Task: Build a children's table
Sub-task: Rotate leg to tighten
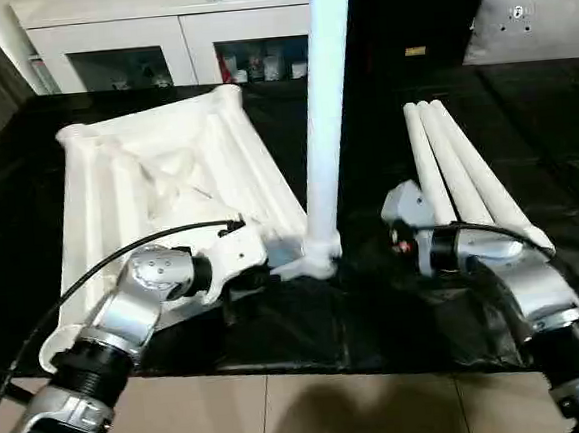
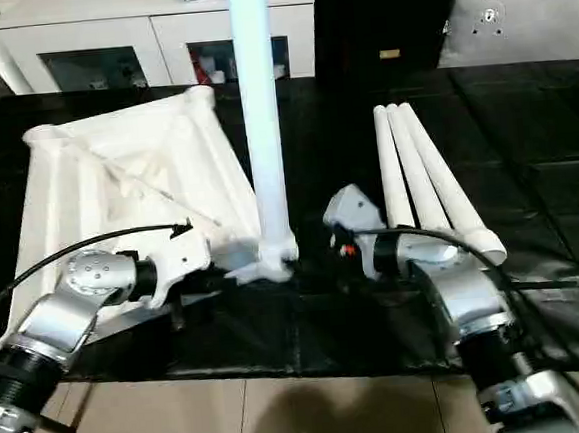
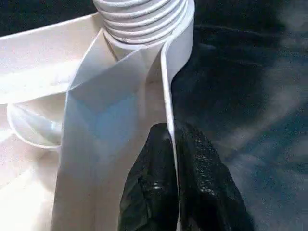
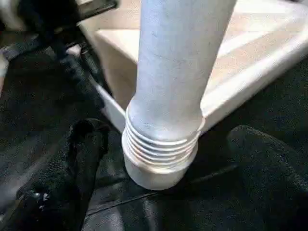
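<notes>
No words, numbers or brand names can be read anywhere here. Far beyond the claws, a small yellowish label (image 1: 416,52) sits on the dark furniture front, its print too small to make out. On the grey cushion (image 1: 535,17) at the back, past the right-hand claw, there is a small round white mark (image 1: 520,12), but no letters can be told from it.
</notes>
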Available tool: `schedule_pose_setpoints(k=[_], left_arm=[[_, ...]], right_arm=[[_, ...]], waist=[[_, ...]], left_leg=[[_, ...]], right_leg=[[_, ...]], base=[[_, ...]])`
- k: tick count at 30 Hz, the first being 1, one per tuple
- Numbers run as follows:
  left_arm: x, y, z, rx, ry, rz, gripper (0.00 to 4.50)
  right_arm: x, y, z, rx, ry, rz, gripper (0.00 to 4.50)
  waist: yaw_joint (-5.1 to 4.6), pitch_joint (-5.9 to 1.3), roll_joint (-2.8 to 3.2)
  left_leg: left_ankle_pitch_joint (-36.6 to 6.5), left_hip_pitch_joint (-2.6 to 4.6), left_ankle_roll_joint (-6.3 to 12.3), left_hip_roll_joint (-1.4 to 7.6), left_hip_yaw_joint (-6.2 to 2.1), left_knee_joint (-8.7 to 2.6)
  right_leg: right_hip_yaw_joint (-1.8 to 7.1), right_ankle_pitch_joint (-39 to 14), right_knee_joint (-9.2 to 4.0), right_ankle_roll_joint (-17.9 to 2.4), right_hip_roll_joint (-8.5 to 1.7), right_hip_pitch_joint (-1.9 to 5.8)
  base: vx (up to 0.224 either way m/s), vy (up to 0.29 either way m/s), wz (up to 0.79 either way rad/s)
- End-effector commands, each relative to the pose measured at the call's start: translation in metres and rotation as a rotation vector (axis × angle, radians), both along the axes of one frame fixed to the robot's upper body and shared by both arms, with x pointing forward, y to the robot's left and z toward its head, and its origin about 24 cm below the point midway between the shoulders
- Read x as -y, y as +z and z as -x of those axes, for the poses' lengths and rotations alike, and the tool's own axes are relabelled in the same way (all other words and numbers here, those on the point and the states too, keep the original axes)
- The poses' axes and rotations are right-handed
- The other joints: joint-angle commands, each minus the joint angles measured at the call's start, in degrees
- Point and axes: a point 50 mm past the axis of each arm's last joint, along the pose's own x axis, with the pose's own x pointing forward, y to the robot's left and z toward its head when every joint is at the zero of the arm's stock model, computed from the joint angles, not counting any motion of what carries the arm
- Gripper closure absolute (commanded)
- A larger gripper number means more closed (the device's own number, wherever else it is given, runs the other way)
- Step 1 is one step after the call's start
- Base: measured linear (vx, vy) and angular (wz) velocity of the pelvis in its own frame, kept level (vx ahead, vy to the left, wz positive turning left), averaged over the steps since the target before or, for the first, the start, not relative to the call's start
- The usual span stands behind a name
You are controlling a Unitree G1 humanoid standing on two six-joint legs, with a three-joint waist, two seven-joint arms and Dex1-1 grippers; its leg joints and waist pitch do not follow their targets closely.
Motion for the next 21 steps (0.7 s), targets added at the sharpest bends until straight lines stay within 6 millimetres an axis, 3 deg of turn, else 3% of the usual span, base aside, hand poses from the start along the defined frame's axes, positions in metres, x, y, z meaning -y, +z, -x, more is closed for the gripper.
schedule_pose_setpoints(k=[1, 5, 6, 11, 14, 21], left_arm=[[0.01, -0.01, 0.012, -0.064, -0.14, -0.056, 4.5], [0.013, -0.01, 0.016, -0.077, -0.203, -0.064, 4.5], [0.013, -0.01, 0.016, -0.077, -0.21, -0.065, 4.5], [0.016, -0.013, 0.016, -0.083, -0.25, -0.076, 4.5], [0.015, -0.013, 0.015, -0.083, -0.251, -0.081, 4.5], [0.012, -0.014, 0.015, -0.096, -0.238, -0.078, 4.5]], right_arm=[[-0.004, 0.001, -0.002, 0.006, 0.06, 0.019, 0.35], [-0.006, -0.002, -0.003, -0.014, 0.096, 0.022, 0.62], [-0.007, -0.002, -0.003, -0.022, 0.102, 0.024, 0.77], [-0.01, -0.006, -0.003, -0.081, 0.181, 0.004, 1.2], [-0.011, -0.007, -0.003, -0.093, 0.191, 0.001, 1.52], [-0.012, -0.014, -0.002, -0.126, 0.206, 0.0, 1.77]], waist=[[-0.04, -3.63, -0.3], [0.59, -3.66, -0.41], [0.59, -3.66, -0.62], [0.71, -3.64, -0.6], [0.87, -3.77, -0.69], [0.86, -3.81, -0.67]], left_leg=[[-7.6, 0.05, 3.87, 2.31, -0.27, -3.38], [-7.1, -0.01, 3.98, 2.37, -0.26, -3.23], [-7.0, -0.04, 3.98, 2.35, -0.23, -3.21], [-8.1, -0.03, 3.78, 2.24, -0.22, -3.13], [-6.8, -0.18, 3.91, 2.27, -0.28, -3.09], [-6.7, -0.21, 3.99, 2.23, -0.28, -3.05]], right_leg=[[2.85, -3.3, -3.13, -14.1, -4.63, 3.37], [2.9, -3.8, -2.9, -14.0, -4.63, 3.25], [2.93, -3.9, -2.92, -13.8, -4.63, 3.27], [2.86, -7.2, -3.17, -13.2, -4.66, 3.16], [2.87, -6.0, -2.91, -13.1, -4.65, 3.24], [2.75, -6.3, -2.93, -13.1, -4.61, 3.23]], base=[[0.0, 0.0, 0.0], [0.0, 0.0, 0.0], [0.0, 0.0, 0.0], [0.0, 0.0, 0.0], [0.0, 0.0, 0.0], [0.0, 0.0, 0.0]])
